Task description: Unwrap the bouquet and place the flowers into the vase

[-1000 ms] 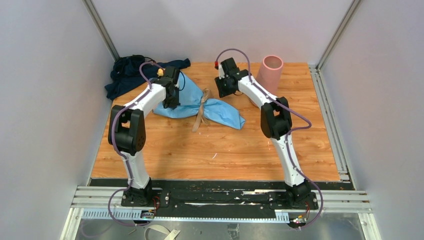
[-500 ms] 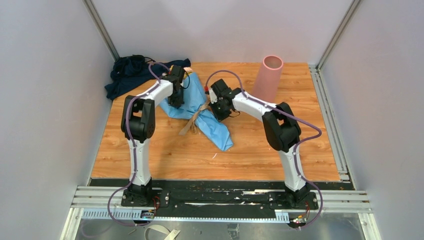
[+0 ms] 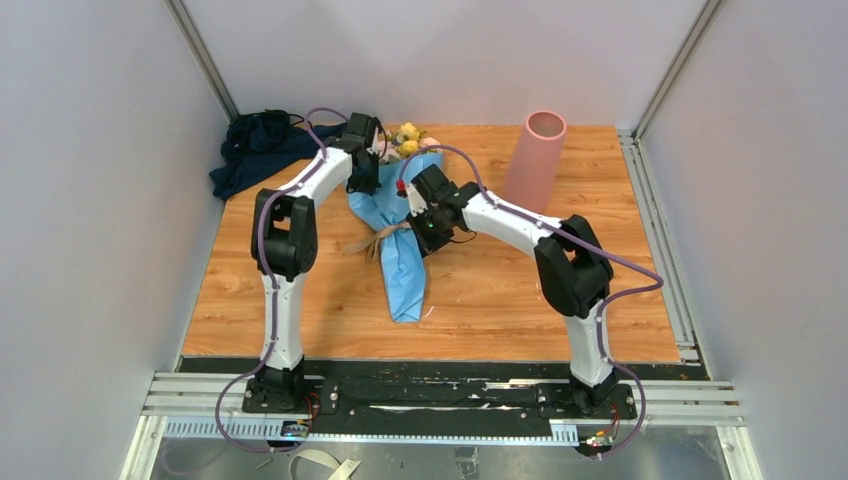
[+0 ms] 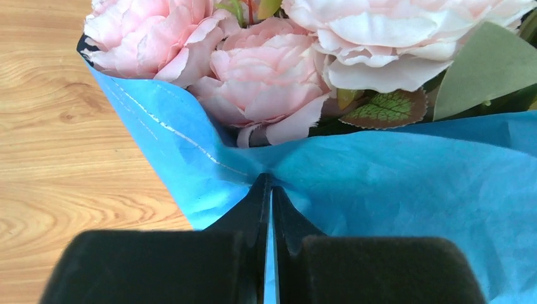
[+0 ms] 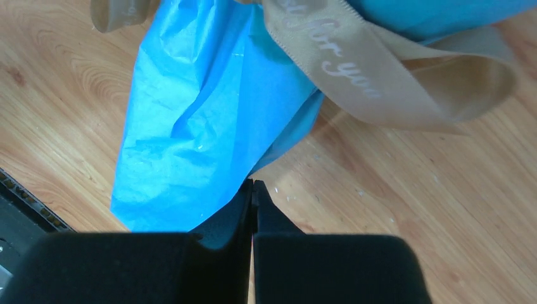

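Observation:
The bouquet point(image 3: 400, 255) lies on the wooden table with its blue paper wrap pointing toward the near edge. Pink and yellow flowers point(image 3: 408, 138) show at its far end, large pink blooms point(image 4: 266, 82) in the left wrist view. A tan ribbon point(image 3: 375, 240) ties its middle. My left gripper point(image 3: 365, 185) point(image 4: 271, 180) is shut on the wrap's upper edge just below the blooms. My right gripper point(image 3: 425, 232) point(image 5: 253, 183) is shut, its tips at the edge of the wrap point(image 5: 190, 126) just below the ribbon point(image 5: 354, 69); no paper shows between them. The pink vase point(image 3: 535, 155) stands upright at the back right.
A dark navy cloth heap point(image 3: 255, 150) sits at the back left corner, close behind the left arm. Grey walls enclose the table on three sides. A black rail point(image 3: 440, 385) with the arm bases runs along the near edge.
The bouquet has swung from lying sideways to pointing its tail at the near edge. Both arms moved toward the middle, and the right gripper went from open to shut.

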### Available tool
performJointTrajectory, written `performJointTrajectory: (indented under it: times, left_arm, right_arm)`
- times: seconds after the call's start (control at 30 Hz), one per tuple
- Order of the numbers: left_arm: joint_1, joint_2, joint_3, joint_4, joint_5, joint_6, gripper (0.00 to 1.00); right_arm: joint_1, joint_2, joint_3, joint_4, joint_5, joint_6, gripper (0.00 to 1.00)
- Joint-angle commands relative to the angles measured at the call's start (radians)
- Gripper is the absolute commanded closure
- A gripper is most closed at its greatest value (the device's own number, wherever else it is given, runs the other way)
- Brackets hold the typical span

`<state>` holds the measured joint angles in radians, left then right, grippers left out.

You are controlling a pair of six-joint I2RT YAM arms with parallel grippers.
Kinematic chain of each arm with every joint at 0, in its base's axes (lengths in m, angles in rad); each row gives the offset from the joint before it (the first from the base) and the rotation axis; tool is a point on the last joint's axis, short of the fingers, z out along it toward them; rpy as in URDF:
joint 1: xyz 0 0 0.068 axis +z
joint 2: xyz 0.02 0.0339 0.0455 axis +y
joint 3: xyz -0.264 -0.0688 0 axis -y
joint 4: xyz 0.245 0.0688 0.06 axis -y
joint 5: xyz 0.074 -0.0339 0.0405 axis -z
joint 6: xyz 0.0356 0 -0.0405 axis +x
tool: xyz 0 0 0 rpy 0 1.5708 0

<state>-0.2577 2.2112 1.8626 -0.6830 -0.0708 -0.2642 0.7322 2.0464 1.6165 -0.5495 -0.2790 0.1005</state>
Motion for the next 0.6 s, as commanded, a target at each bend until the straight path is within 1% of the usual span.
performJointTrajectory:
  times: [0.0, 0.03, 0.07, 0.1, 0.13, 0.17, 0.2, 0.23, 0.27, 0.3, 0.33, 0.37, 0.4, 0.43, 0.47, 0.5, 0.57]
  left_arm:
    - [-0.006, -0.088, -0.029, 0.007, 0.03, 0.01, 0.76]
    - [-0.006, -0.125, -0.063, 0.021, 0.023, 0.01, 0.5]
    - [-0.006, -0.154, -0.107, 0.039, 0.007, 0.006, 0.21]
    - [-0.006, -0.203, -0.16, 0.065, -0.006, 0.0, 0.03]
    - [-0.005, -0.272, -0.218, 0.093, -0.014, -0.012, 0.01]
    - [-0.002, -0.328, -0.274, 0.124, -0.008, -0.033, 0.0]
    - [0.006, -0.376, -0.336, 0.157, 0.024, -0.072, 0.0]
    - [0.023, -0.416, -0.391, 0.19, 0.082, -0.124, 0.0]
    - [0.043, -0.445, -0.441, 0.219, 0.155, -0.193, 0.0]
    - [0.077, -0.463, -0.485, 0.24, 0.221, -0.276, 0.0]
    - [0.1, -0.474, -0.526, 0.287, 0.296, -0.338, 0.0]
    - [0.115, -0.483, -0.564, 0.309, 0.353, -0.391, 0.0]
    - [0.125, -0.497, -0.591, 0.334, 0.375, -0.424, 0.0]
    - [0.127, -0.518, -0.61, 0.339, 0.365, -0.434, 0.0]
    - [0.125, -0.541, -0.625, 0.341, 0.338, -0.428, 0.0]
    - [0.124, -0.568, -0.641, 0.344, 0.32, -0.428, 0.0]
    - [0.124, -0.624, -0.698, 0.373, 0.304, -0.474, 0.0]
  right_arm:
    - [-0.027, -0.113, -0.023, -0.03, 0.094, 0.011, 1.0]
    - [-0.032, -0.139, -0.028, -0.025, 0.134, 0.008, 1.0]
    - [-0.035, -0.163, -0.03, -0.018, 0.164, 0.003, 1.0]
    - [-0.037, -0.181, -0.028, -0.01, 0.217, -0.005, 0.98]
    - [-0.037, -0.196, -0.025, 0.0, 0.264, -0.017, 0.95]
    - [-0.04, -0.203, -0.018, 0.006, 0.331, -0.024, 0.88]
    - [-0.043, -0.201, -0.006, 0.009, 0.357, -0.028, 0.76]
    - [-0.051, -0.192, 0.009, 0.01, 0.359, -0.028, 0.56]
    - [-0.061, -0.18, 0.026, 0.008, 0.341, -0.022, 0.44]
    - [-0.085, -0.165, 0.045, 0.007, 0.304, 0.004, 0.36]
    - [-0.112, -0.149, 0.054, 0.007, 0.235, 0.042, 0.31]
    - [-0.145, -0.134, 0.06, 0.008, 0.156, 0.086, 0.3]
    - [-0.18, -0.115, 0.064, 0.019, 0.064, 0.128, 0.28]
    - [-0.208, -0.104, 0.063, 0.034, 0.005, 0.16, 0.27]
    - [-0.221, -0.101, 0.059, 0.052, -0.012, 0.169, 0.25]
    - [-0.228, -0.101, 0.058, 0.066, 0.006, 0.153, 0.23]
    - [-0.232, -0.09, 0.089, 0.07, 0.052, 0.102, 0.19]
